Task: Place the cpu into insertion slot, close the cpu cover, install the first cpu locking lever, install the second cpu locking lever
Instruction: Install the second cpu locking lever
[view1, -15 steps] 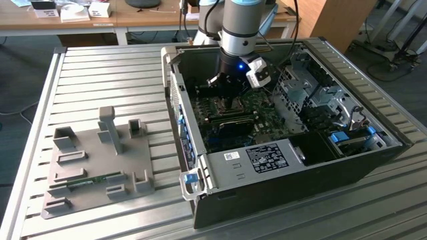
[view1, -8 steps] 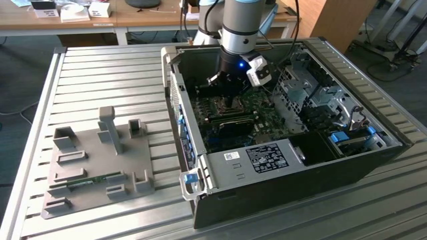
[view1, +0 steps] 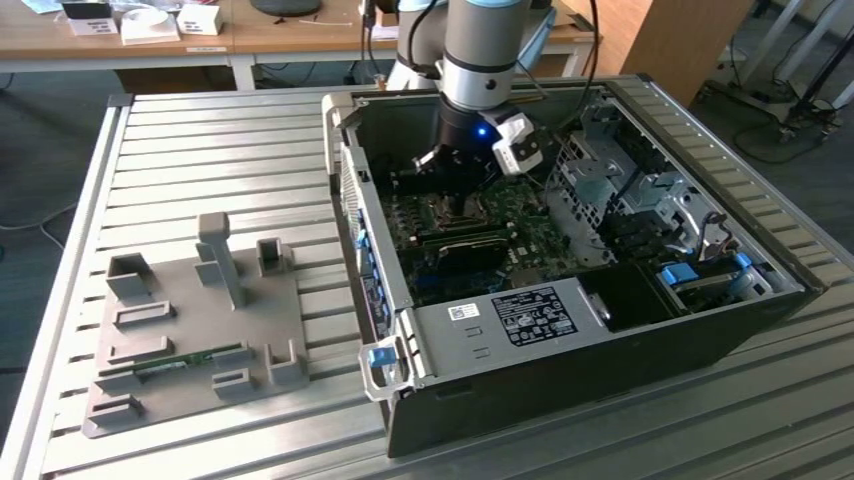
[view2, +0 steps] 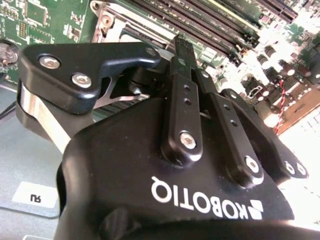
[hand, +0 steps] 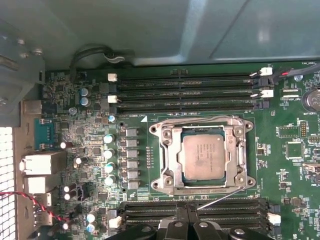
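The cpu (hand: 202, 154) sits in the insertion slot (hand: 161, 131), the cpu cover (hand: 239, 159) down around it — one thin lever (hand: 220, 196) juts loose beside the slot. The gripper (hand: 186, 227) hovers there, fingers pressed together, empty.

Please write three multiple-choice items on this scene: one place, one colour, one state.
1. Where is the chip? A in the socket; B on the grey tray; C on the desk.
2. The board's colour? A red; B green; C white.
3. The computer case is: A shut; B open; C wrapped.
Answers: A, the socket's metal rim surrounds it; B, green shows between the parts; B, its inside shows from above.
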